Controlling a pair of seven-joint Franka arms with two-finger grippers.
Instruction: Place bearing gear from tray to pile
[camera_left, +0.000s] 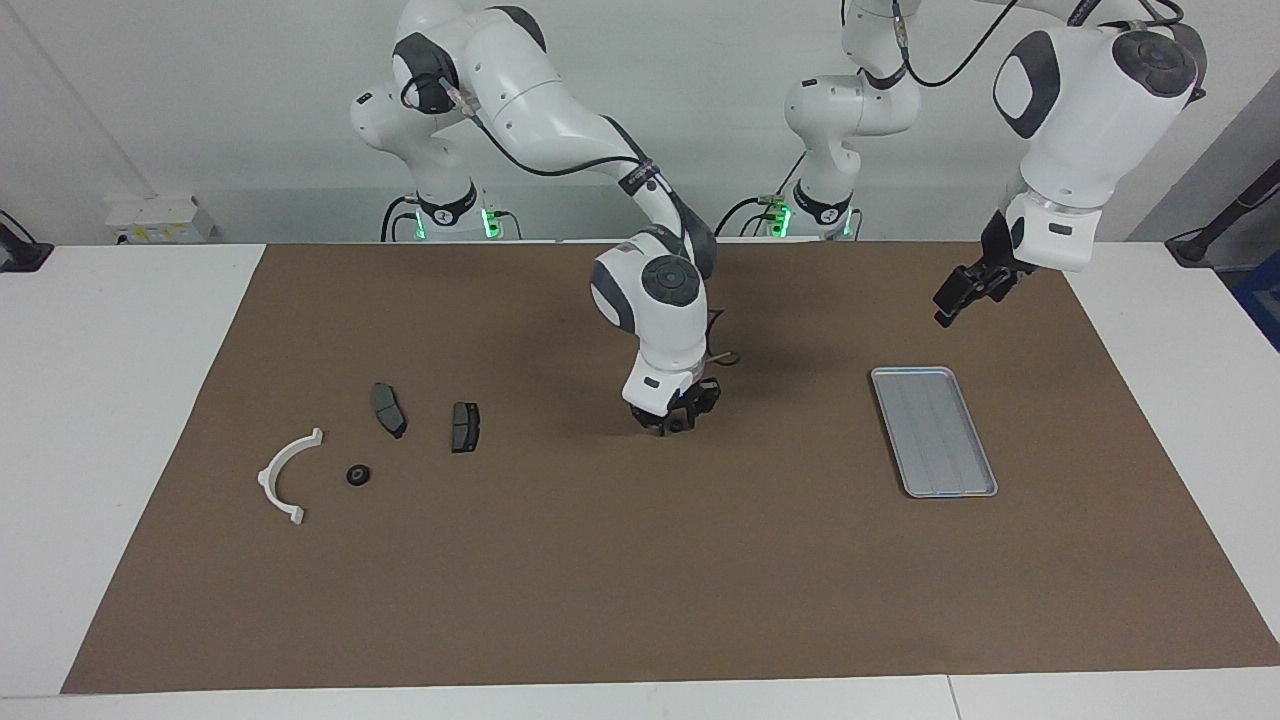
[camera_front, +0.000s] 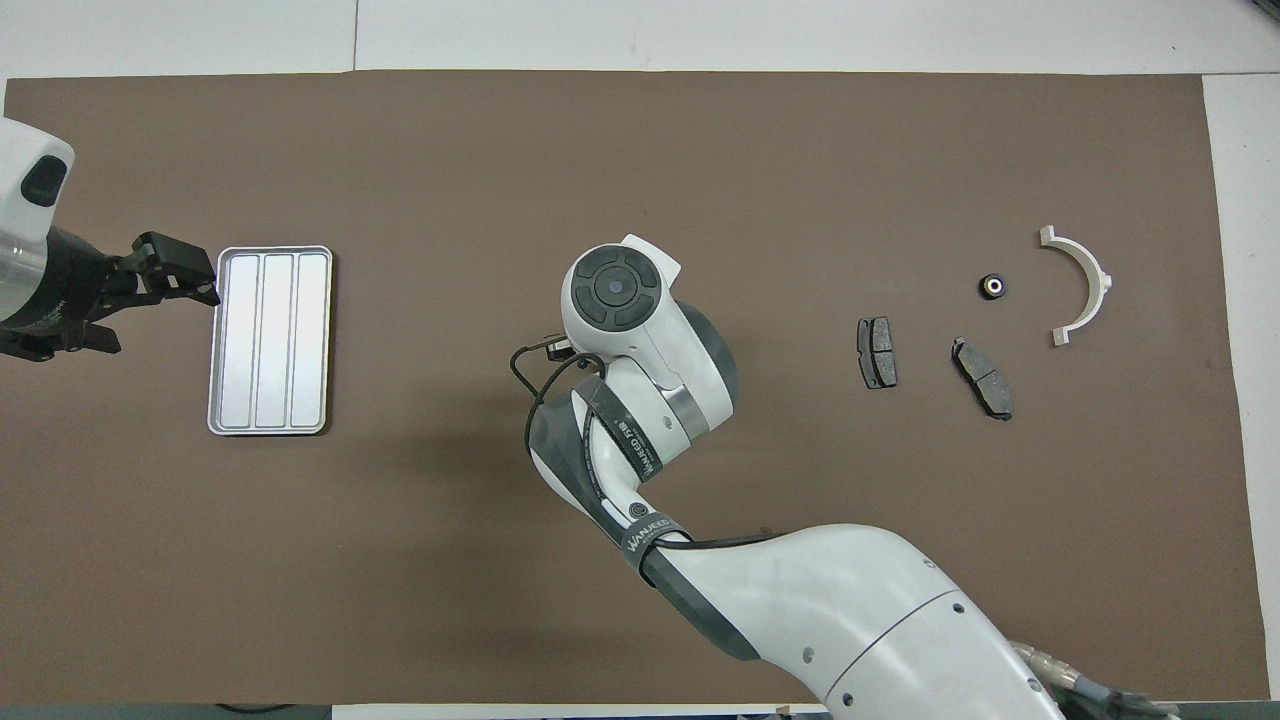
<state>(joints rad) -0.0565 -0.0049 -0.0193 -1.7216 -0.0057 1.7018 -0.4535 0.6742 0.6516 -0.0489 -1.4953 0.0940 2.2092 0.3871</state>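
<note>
The right pincer (camera_left: 677, 424) is closing on a small, hard, round gear (camera_left: 677, 426) at its sides, well apart from the tray (camera_left: 934, 431). The left pincer (camera_left: 950, 303) waits spread over the desk near the tray.

A robotics lab. Two white robot arms (camera_left: 560, 110) stand at a white table (camera_left: 120, 400). A brown rectangular mat (camera_left: 600, 560) covers that table.

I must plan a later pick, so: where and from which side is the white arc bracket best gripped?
Probably take the white arc bracket at the middle of its thin band, from straight above, one finger inside the curve, one outside. It lies flat on the mat, and its ends carry wider feet.
</note>
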